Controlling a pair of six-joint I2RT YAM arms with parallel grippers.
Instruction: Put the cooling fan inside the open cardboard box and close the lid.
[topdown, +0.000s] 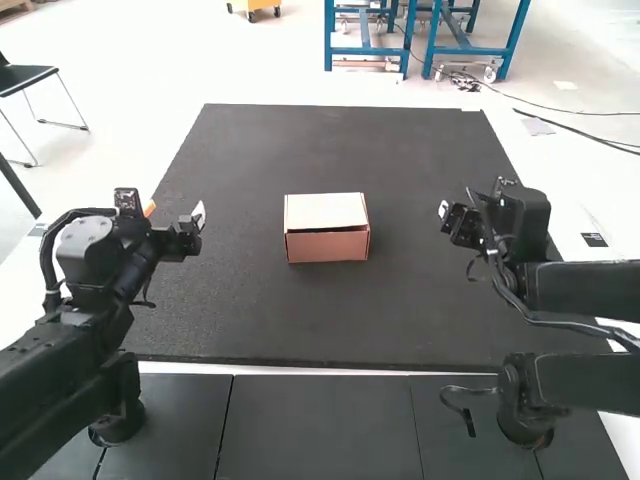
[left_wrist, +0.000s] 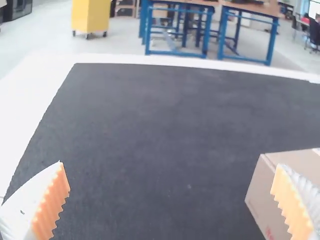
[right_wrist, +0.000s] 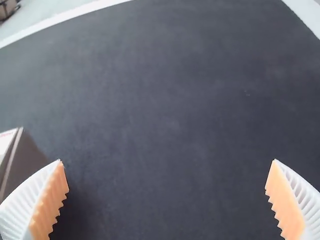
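Note:
A small brown cardboard box (topdown: 327, 227) sits in the middle of the black mat (topdown: 300, 140), its lid flaps lying flat and shut. My left gripper (topdown: 175, 212) hovers over the mat's left edge, well left of the box, open and holding nothing. In the left wrist view its ribbed fingers (left_wrist: 47, 205) stand wide apart around the left gripper (left_wrist: 170, 167), with a corner of the box (left_wrist: 265, 192) beside one finger. My right gripper (topdown: 448, 222) hangs to the right of the box, open and holding nothing. The right wrist view has the right gripper (right_wrist: 166, 162) over bare mat, with the box's edge (right_wrist: 10, 150) at the side.
The black mat covers most of the table, with a white border (topdown: 560, 160) around it. Bare mat lies on every side of the box. Dark panels (topdown: 320, 425) line the table's front edge between the two arm bases.

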